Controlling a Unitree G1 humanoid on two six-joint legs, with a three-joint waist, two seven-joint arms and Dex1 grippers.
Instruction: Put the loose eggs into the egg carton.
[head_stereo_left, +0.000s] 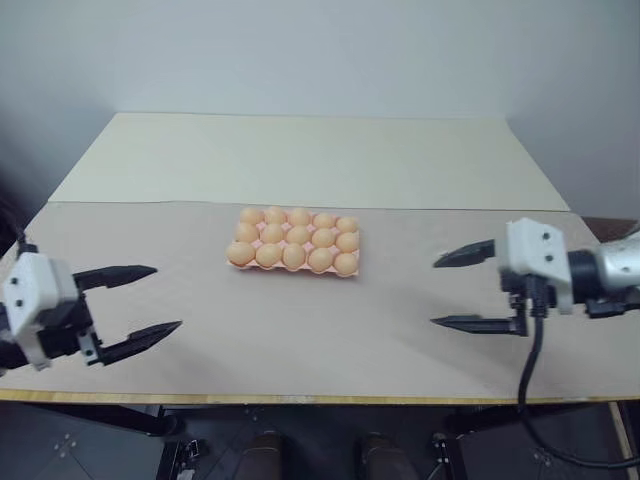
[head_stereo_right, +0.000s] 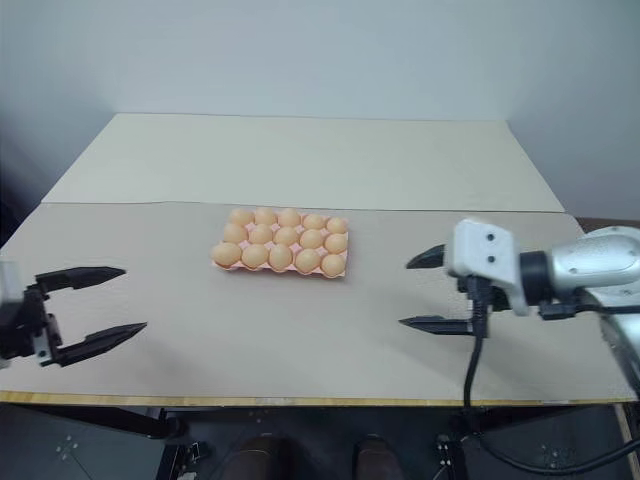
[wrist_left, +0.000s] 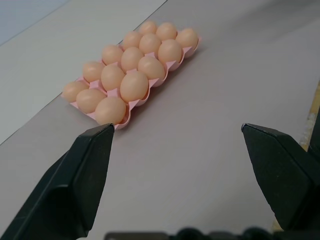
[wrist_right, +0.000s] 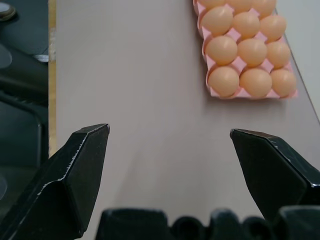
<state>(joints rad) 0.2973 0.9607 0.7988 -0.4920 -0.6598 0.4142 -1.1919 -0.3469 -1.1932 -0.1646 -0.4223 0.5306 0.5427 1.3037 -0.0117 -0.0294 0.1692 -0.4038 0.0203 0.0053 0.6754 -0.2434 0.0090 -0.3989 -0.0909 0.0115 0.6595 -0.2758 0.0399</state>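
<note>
Hovering low over the near part of the table, the left gripper (head_stereo_left: 150, 300) sits at about 8 o'clock from the centre of the head view, its two black fingers (head_stereo_left: 118, 274) spread wide with nothing between them and touching nothing. At about 4 o'clock the right gripper (head_stereo_left: 455, 290) mirrors it, its fingers (head_stereo_left: 466, 254) just as wide apart, empty, tips pointing inward toward the middle of the table. Both are well apart from the carton. In each wrist view the finger pair frames bare tabletop, with the carton lying beyond the tips.

Between the two grippers and a little farther out, near the middle of the view, lies the egg carton (head_stereo_left: 354, 268), a flat pink tray set slightly askew. The eggs (head_stereo_left: 293, 256) sit in its cups, three rows of five, light orange-tan and all alike; every cup that can be seen holds one. No egg lies loose on the surface around it.

The table (head_stereo_left: 300, 340) is a matte beige sheet with a pale wooden edge along its near side. Toward 12 o'clock a seam marks where a lighter, cream-coloured panel (head_stereo_left: 300, 160) continues the surface. Behind that rises a plain pale grey wall (head_stereo_left: 320, 50). Below the near edge, dark floor and black frame parts show.
</note>
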